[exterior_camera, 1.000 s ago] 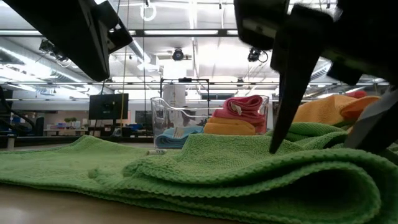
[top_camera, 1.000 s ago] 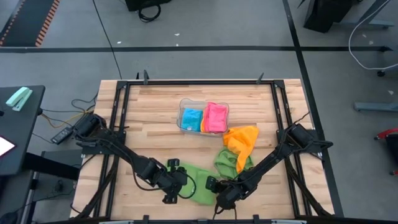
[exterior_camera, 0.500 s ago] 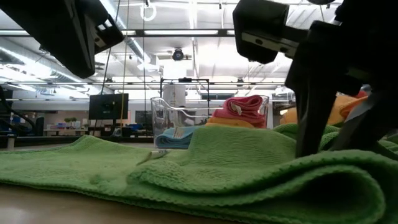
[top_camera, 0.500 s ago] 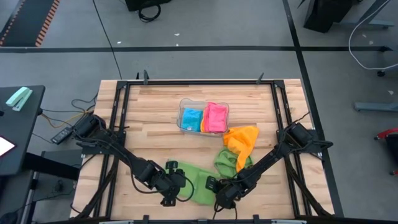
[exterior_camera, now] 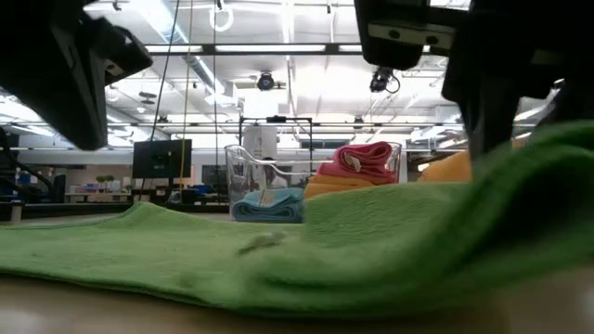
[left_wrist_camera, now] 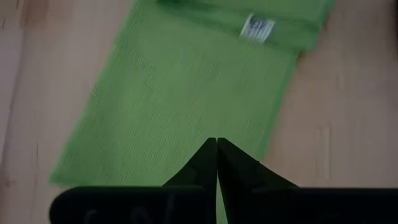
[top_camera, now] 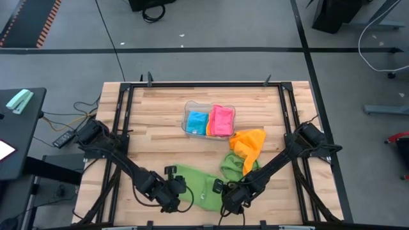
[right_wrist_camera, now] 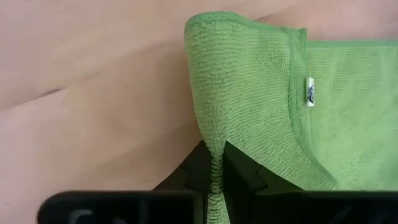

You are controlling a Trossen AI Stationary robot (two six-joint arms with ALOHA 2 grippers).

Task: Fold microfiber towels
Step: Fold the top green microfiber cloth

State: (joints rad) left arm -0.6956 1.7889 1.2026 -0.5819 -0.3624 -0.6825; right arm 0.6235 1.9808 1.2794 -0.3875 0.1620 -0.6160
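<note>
**The right gripper pinches the green towel**

We see the green towel [top_camera: 199,191] at the table's [top_camera: 160,128] near edge. The left gripper [left_wrist_camera: 216,163] is closed above it; the right gripper [right_wrist_camera: 214,163] pinches a lifted corner.

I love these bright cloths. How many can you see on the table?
6, perhaps more hidden. One green towel lies flat at the near edge between the grippers; another green one sits bunched under the orange one; blue, yellow and pink are folded in the clear tray.
</note>
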